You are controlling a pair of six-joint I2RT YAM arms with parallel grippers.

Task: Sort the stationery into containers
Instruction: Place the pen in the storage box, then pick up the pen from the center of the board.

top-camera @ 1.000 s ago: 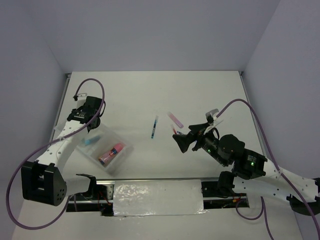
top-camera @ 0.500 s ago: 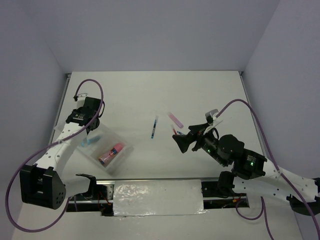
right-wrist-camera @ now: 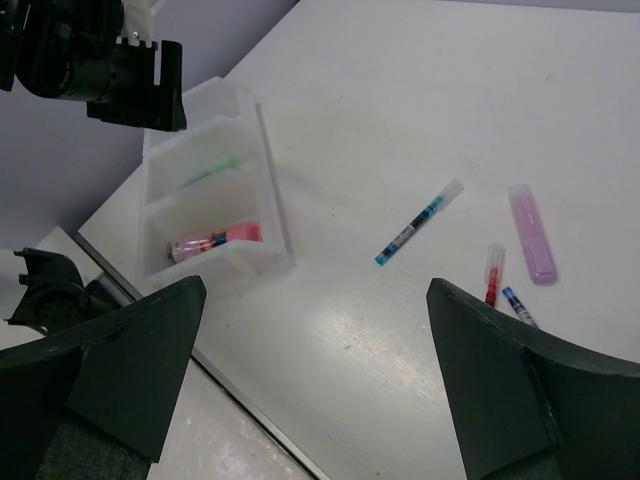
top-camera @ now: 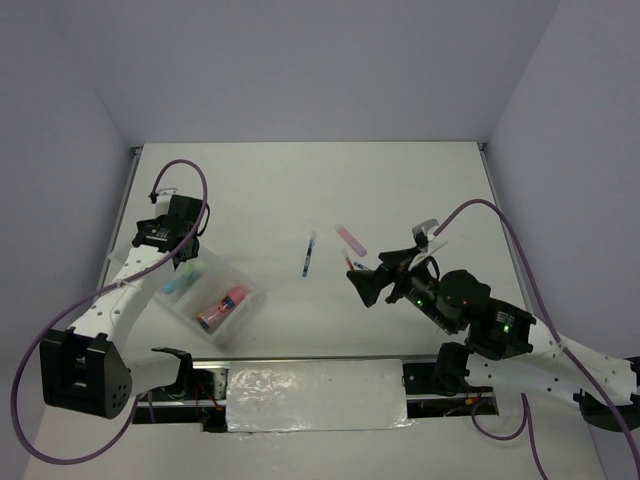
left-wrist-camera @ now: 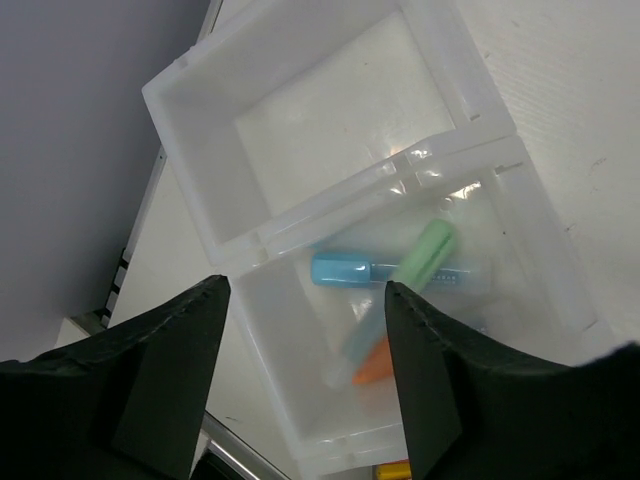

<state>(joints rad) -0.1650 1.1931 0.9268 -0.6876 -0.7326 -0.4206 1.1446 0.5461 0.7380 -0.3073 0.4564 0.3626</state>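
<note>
Top view: the left gripper (top-camera: 180,252) hangs over the far end of the tray (top-camera: 260,296) at lower left, with the pink tube (top-camera: 222,307) in its near compartment. The right gripper (top-camera: 368,272) hovers right of centre, near the blue pen (top-camera: 309,254) and purple highlighter (top-camera: 351,239).

Left wrist: its jaws are parted and empty above the green highlighter (left-wrist-camera: 428,252), blue highlighter (left-wrist-camera: 345,269) and orange highlighter (left-wrist-camera: 372,368), which lie in the middle compartment.

Right wrist: its jaws are spread wide, holding nothing. The red pen (right-wrist-camera: 492,272) lies at lower right.

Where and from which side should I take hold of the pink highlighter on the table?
Probably across the middle of the highlighter, from straight above: it lies flat with both long sides free, and the red pen sits near one end.
</note>
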